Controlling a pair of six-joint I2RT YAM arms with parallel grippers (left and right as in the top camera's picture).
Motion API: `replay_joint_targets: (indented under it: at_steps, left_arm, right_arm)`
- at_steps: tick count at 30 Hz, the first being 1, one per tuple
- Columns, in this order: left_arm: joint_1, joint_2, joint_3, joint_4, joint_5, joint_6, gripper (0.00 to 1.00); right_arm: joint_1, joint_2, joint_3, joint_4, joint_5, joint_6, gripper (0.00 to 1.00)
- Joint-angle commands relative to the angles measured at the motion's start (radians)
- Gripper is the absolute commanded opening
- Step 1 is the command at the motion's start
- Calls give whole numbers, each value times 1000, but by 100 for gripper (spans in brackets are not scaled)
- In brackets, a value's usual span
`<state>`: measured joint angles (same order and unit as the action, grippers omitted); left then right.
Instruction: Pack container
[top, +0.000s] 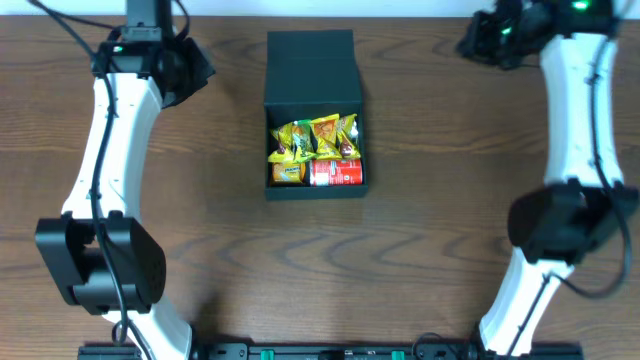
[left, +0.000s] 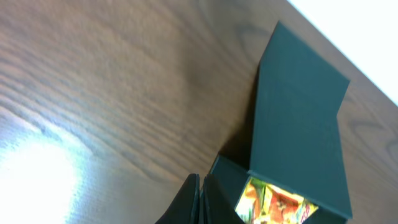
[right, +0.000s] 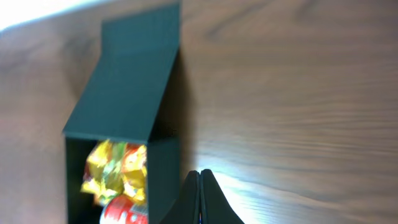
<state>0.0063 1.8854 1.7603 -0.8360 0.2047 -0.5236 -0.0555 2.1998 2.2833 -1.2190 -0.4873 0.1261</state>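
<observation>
The container (top: 312, 70) is a dark teal-black square box at the table's middle back, its hinged flap lid raised over the rear. Inside lie yellow snack packets (top: 310, 138) and a small red can (top: 337, 172). My left gripper (top: 197, 68) is shut and empty, to the left of the box and apart from it. In the left wrist view the shut fingers (left: 200, 182) are beside the container (left: 298, 118). My right gripper (top: 478, 40) is shut and empty at the far right. In the right wrist view the shut fingers (right: 200, 177) are right of the container (right: 127, 87), with packets (right: 115, 171) and can (right: 124, 211) showing.
The brown wood table (top: 430, 230) carries only the box. Both white arms rise from bases at the front edge, left (top: 100, 260) and right (top: 565, 225). The table's back edge meets a white surface just behind the box.
</observation>
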Motion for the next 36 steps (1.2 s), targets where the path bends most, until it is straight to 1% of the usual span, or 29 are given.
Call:
replay_joint_targets:
  at_steps: [1, 3, 4, 6, 8, 11, 13, 17, 21, 24, 27, 32, 36]
  left_arm:
    - [-5, 70, -6, -33, 129, -3, 6]
    - [-15, 105, -6, -80, 149, 10, 6]
    - [-26, 113, -7, -95, 134, 32, 6]
    - [-52, 115, -7, -105, 38, 38, 6]
    - [-59, 119, -7, -82, -6, 37, 6]
    - [-41, 154, -7, -19, 57, 21, 6]
    - [-26, 204, -7, 47, 159, -25, 6]
    - [-26, 303, -7, 132, 269, -111, 6]
    - [-27, 373, -7, 177, 301, -181, 6]
    - [-26, 410, -7, 226, 347, -202, 6]
    - [-27, 426, -7, 286, 371, -246, 6]
    - [-27, 446, -7, 375, 407, -326, 6]
    - [-29, 447, -7, 387, 406, -338, 6]
  right_arm:
    - [21, 83, -7, -18, -236, -62, 2]
    - [30, 124, -7, -51, -261, -77, 2]
    - [34, 132, -7, -69, -241, -101, 2]
    - [47, 132, -7, -82, -112, -109, 2]
    - [53, 135, -7, -77, -66, -136, 1]
    - [55, 166, -8, -38, -127, -143, 2]
    - [57, 203, -8, 5, -222, -137, 1]
    - [61, 268, -8, 79, -328, -61, 1]
    - [79, 329, -8, 157, -434, -13, 2]
    - [101, 370, -8, 209, -439, 44, 1]
    - [122, 401, -8, 243, -460, 65, 2]
    - [146, 447, -8, 310, -490, 148, 1]
    - [158, 470, -8, 356, -507, 197, 2]
